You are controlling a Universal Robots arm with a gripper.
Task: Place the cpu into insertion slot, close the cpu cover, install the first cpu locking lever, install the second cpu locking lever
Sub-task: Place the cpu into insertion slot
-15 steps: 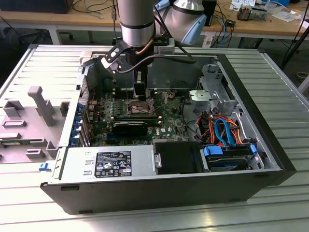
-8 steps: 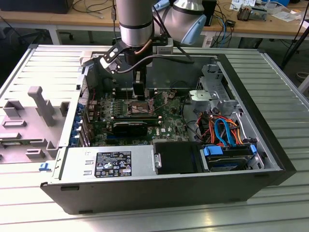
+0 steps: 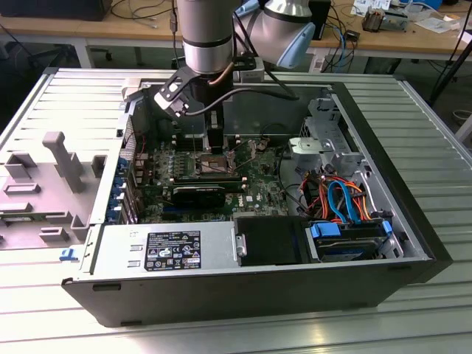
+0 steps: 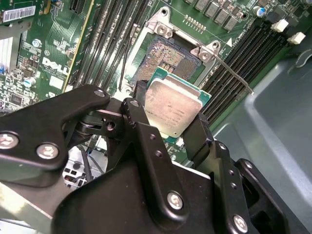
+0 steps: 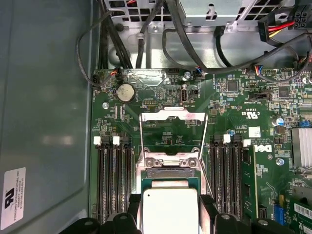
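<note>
My gripper [image 4: 171, 117] is shut on the cpu [image 4: 173, 103], a flat square chip with a silvery top on a green edge, held between two black fingers [image 4: 139, 105]. The chip hangs just above the insertion slot [image 4: 163, 54], whose brown contact field lies bare between silver corner brackets. In the first wrist view the cpu [image 5: 169, 202] sits between the fingertips of the gripper [image 5: 169, 217], and the cpu cover [image 5: 171, 116] is swung open beyond the slot, with green board showing through its window. A thin locking lever [image 4: 234, 73] juts out beside the slot. In the exterior view the gripper [image 3: 214, 144] reaches down into the case.
Long black memory slots [image 5: 113, 180] flank the socket on both sides. The open computer case [image 3: 413, 243] lies on a ribbed metal table, with a power supply [image 3: 166, 251], a drive cage [image 3: 324, 144] and bundled cables [image 3: 335, 195] inside. A grey fixture [image 3: 63, 158] stands at the exterior view's left.
</note>
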